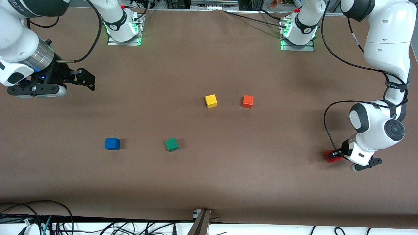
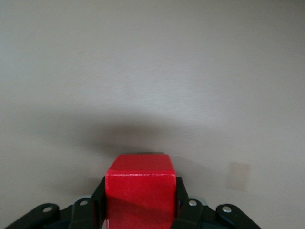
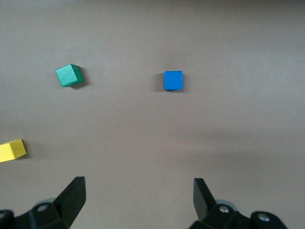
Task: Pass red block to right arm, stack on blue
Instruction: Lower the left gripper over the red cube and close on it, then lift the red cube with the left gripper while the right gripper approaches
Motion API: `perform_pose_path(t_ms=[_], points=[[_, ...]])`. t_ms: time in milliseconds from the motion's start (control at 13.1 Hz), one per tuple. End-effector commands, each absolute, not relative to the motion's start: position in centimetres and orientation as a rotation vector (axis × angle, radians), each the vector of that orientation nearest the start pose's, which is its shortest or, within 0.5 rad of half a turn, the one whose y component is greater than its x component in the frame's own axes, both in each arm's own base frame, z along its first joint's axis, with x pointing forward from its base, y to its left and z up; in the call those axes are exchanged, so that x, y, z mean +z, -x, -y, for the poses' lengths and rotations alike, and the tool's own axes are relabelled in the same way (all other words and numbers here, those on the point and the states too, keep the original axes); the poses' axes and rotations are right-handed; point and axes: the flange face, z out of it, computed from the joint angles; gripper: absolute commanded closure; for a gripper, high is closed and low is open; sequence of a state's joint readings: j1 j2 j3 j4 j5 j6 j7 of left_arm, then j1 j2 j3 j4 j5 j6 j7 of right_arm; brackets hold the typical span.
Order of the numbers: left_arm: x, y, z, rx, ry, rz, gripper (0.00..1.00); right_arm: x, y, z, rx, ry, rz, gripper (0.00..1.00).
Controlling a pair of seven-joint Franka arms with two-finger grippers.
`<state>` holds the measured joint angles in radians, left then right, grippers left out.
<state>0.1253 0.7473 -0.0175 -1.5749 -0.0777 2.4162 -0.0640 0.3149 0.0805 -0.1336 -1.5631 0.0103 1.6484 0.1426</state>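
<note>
1. Red block (image 1: 331,156) sits low at the left arm's end of the surface (image 1: 209,182), pinched in the left claw (image 1: 336,155).
2. Right claw (image 1: 85,80) hangs wide and empty at the right arm's end, well apart.
3. Blue block (image 1: 112,144) lies between them, much closer to the right claw.

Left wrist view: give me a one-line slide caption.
Left gripper clamps the small bright red cube between its black fingers over bare brown table.

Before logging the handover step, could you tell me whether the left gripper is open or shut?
Shut on the red block: the left gripper has fingers pressed against both sides of it.
</note>
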Motion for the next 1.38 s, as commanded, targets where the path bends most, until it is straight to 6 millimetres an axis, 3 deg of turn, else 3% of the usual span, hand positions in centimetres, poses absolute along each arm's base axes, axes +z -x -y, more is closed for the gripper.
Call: perform_pose_path(t_ms=[0,153,229,306,535,688,764,841,917,1070,1299], points=[[25.5,-71.1,-4.6,-0.168,3.225,-0.045,1.00,59.0,-58.1,-11.1,-0.027,3.135,0.059,0.00],[29.6,-71.4,-0.8,-0.079,3.241,-0.290,1.00,59.1,-58.4,-11.1,-0.053,3.133,0.055,0.00],[32.2,-71.5,1.3,-0.042,3.247,-0.384,1.00,57.7,-59.6,-11.4,-0.083,3.126,0.046,0.00],[34.7,-71.6,3.3,-0.037,3.247,-0.509,1.00,54.9,-61.4,-11.8,-0.081,3.131,0.043,0.00],[39.5,-71.3,8.0,-0.105,3.222,-0.910,1.00,53.2,-62.1,-12.3,-0.071,3.147,0.083,0.00],[43.2,-70.0,12.7,-0.169,3.188,-1.112,1.00,49.2,-63.0,-14.3,0.019,3.172,0.120,0.00],[44.3,-69.4,14.8,-0.196,3.182,-1.171,1.00,49.1,-62.3,-15.7,0.048,3.172,0.155,0.00],[44.9,-69.1,16.3,-0.221,3.216,-1.206,1.00,50.1,-61.1,-15.7,0.130,3.169,0.144,0.00],[46.2,-69.1,17.2,-0.283,3.268,-1.239,1.00,49.7,-60.9,-16.2,0.163,3.163,0.178,0.00],[47.5,-68.7,19.6,-0.402,3.312,-1.457,1.00,49.6,-60.1,-18.0,0.195,3.133,0.437,0.00],[48.8,-67.8,22.9,-0.576,3.436,-1.638,1.00,49.9,-60.2,-18.0,0.202,3.051,0.530,0.00]])
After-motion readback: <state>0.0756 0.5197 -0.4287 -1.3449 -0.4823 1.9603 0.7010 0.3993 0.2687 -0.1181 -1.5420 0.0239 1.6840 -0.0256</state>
